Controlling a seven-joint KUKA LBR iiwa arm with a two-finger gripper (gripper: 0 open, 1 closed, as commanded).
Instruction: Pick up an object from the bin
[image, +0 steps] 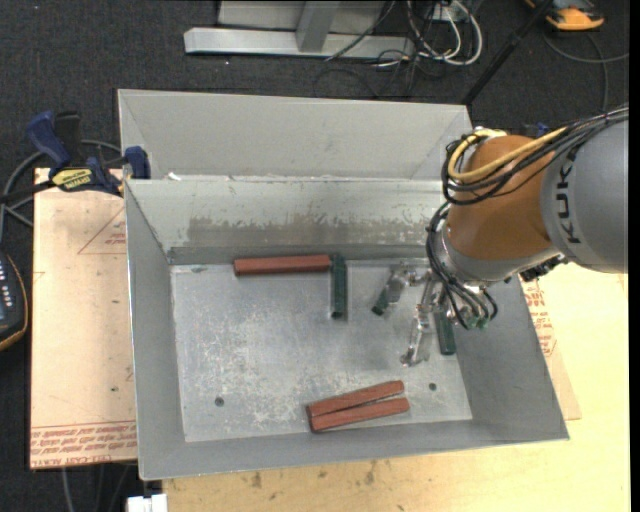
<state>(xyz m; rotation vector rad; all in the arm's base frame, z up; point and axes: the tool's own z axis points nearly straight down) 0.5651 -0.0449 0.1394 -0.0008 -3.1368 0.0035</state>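
Note:
My gripper (401, 322) hangs low over the right part of the bin floor. Its two fingers stand apart, one fingertip (384, 300) toward the back and the other (414, 346) toward the front, with only bare floor between them. A short dark green piece (446, 338) shows just right of the front finger, partly hidden under the wrist. A pair of red-brown bars (358, 404) lies side by side on the floor just in front of the gripper. A dark green bar (338, 288) lies to its left, pointing front to back.
A single red-brown bar (282, 265) lies along the back wall, its right end meeting the dark green bar. The arm with its orange cover and cables reaches over the bin's right wall. The left edge of the floor is bare metal.

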